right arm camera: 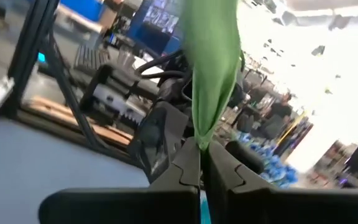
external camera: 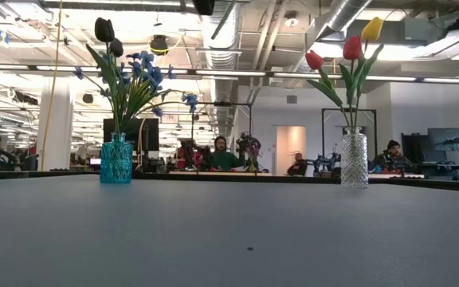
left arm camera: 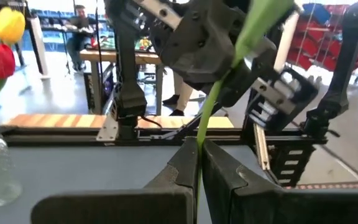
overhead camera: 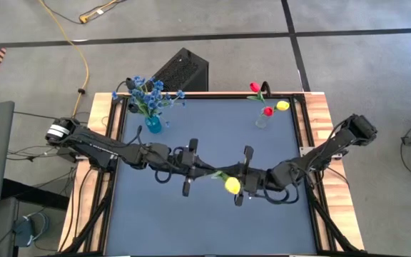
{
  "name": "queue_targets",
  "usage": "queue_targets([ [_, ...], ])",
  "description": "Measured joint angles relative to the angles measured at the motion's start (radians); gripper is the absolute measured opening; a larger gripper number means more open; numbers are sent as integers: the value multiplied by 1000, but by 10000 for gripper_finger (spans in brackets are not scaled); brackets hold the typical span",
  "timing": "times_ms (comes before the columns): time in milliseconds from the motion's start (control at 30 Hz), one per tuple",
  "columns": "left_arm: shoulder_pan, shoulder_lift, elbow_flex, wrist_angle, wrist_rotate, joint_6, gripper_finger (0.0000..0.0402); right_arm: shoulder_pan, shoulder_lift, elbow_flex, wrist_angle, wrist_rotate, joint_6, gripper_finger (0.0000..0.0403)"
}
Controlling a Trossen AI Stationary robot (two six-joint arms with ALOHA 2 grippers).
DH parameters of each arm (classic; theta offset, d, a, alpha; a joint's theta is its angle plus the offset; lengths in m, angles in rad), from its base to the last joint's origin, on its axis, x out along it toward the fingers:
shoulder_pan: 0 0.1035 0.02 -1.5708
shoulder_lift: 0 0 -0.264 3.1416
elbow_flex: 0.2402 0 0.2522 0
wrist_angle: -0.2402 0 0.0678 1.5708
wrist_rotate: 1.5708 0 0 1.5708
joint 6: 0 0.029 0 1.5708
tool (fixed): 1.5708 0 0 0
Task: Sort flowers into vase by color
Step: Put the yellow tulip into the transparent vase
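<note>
Over the dark table, both the left gripper and right gripper pinch one yellow tulip; the left should let go before the carry to the clear vase.

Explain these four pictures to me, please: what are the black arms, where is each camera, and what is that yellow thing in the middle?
It is a robot with two dark arms at a table. One picture looks straight down, one looks level across the tabletop, and two come from cameras on the wrists. On the table stand a blue vase of blue flowers and a clear vase with red and yellow tulips. The yellow thing is a yellow tulip, held up over the table's middle. The left gripper and right gripper are both shut on its green stem, facing each other, which looks like a handover.
</note>
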Motion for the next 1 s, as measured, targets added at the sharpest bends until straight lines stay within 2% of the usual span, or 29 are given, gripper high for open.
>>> queue_targets([
  [233, 4, 2, -1, -7, 18, -99, 0, -4, 10, 2, -60, 62, -273, 24],
  [367, 18, 5, -2, -18, 11, -108, 0, -7, 23, 11, -62, 126, -310, 24],
  [500, 18, 5, -1, -56, -103, -68, 12, -8, 7, 27, -125, 167, -253, 24],
  [667, 14, -2, 2, -152, -195, -13, 71, -16, -72, 39, -319, 226, -118, 24],
  [867, 17, -24, 2, -290, -279, -51, 151, -32, -252, 40, -670, 275, 140, 24],
  [1000, 16, -31, 1, -365, -278, -89, 176, -54, -412, 41, -902, 275, 338, 24],
])
